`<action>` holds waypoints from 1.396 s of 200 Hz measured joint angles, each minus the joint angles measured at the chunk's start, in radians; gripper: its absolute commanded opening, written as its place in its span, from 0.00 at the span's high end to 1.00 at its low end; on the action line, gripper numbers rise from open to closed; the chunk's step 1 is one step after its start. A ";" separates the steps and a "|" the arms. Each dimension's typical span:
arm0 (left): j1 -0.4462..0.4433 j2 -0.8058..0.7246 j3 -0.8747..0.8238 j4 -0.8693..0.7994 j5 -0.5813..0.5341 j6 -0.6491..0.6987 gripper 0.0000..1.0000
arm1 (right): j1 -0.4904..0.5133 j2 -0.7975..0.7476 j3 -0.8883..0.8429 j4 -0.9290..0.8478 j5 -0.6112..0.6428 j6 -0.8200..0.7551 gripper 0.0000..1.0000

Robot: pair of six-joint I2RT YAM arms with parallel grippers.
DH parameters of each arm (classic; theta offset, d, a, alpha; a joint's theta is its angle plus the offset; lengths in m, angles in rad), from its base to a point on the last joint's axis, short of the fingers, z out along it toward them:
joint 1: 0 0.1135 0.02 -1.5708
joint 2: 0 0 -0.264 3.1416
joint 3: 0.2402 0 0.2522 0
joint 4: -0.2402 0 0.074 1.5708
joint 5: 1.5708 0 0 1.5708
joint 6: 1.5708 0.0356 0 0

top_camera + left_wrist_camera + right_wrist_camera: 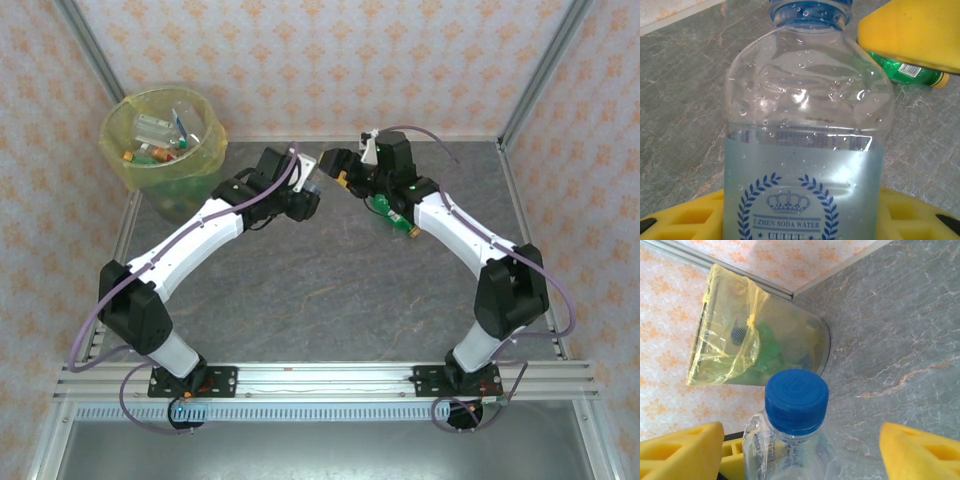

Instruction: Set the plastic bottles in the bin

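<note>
overhead, the bin [175,197] stands at the far left corner of the bench [300,290]. it is lined with a yellow bag and holds a heap of bottles [160,142]. just right of the bin, the left hand [318,177] and the right hand [342,168] meet tip to tip above the bench. further right of the bin, under the right arm, a green bottle [389,211] with a yellow cap lies on its side.

from the left wrist, a clear bottle [805,125] sits between this hand's yellow pads [685,220], which press against its sides low down, so the left hand is clamped on it. the bottle has a blue cap [807,12], droplets inside its upper half, and a pale label printed with a blue wreath, a crown and "uzhen soda water". one yellow finger [912,35] of the right hand sits beside the bottle's shoulder, apart from it. the green bottle lies on the bench behind that finger.

from the right wrist, the blue cap points toward the camera. this hand's fingers [682,450] stand wide apart, one on each side of the clear bottle. bench shows in the gap on the right, so the right hand is open and grips nothing. beyond the cap is the bin, its bag folded over the rim. green and blue shapes show through its mesh side.
</note>
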 measured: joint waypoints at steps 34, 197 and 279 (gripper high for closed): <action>0.001 -0.051 -0.003 0.023 -0.033 -0.015 0.48 | -0.025 -0.057 -0.034 -0.005 0.051 0.008 0.00; 0.441 -0.288 0.093 0.126 -0.085 -0.482 0.48 | -0.068 -0.213 -0.189 0.048 0.178 0.010 0.00; 0.659 -0.325 -0.073 0.338 -0.076 -0.980 0.49 | -0.068 -0.214 -0.219 0.079 0.178 0.011 0.00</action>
